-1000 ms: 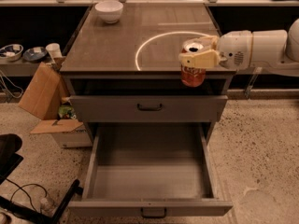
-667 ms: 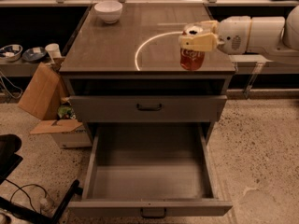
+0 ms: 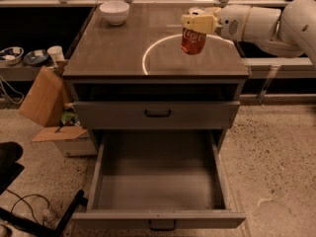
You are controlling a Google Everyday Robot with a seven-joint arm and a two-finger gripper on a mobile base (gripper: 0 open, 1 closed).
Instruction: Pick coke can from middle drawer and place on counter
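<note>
The coke can (image 3: pixel 193 40) is red with white script. My gripper (image 3: pixel 198 22) is shut on its top and holds it tilted a little above the right part of the counter (image 3: pixel 118 48), over the white arc. My white arm reaches in from the right. The middle drawer (image 3: pixel 158 181) is pulled wide open below, its grey floor bare, its small dark handle at the front edge.
A white bowl (image 3: pixel 114 12) stands at the counter's far left corner. A shut drawer front with a black handle (image 3: pixel 158 113) sits above the open drawer. A cardboard box (image 3: pixel 47 102) and clutter lie left of the cabinet. A black chair base (image 3: pixel 19 201) is at the lower left.
My gripper has lifted the coke can up and carried it farther back over the counter, from the right front edge to above the white arc.
</note>
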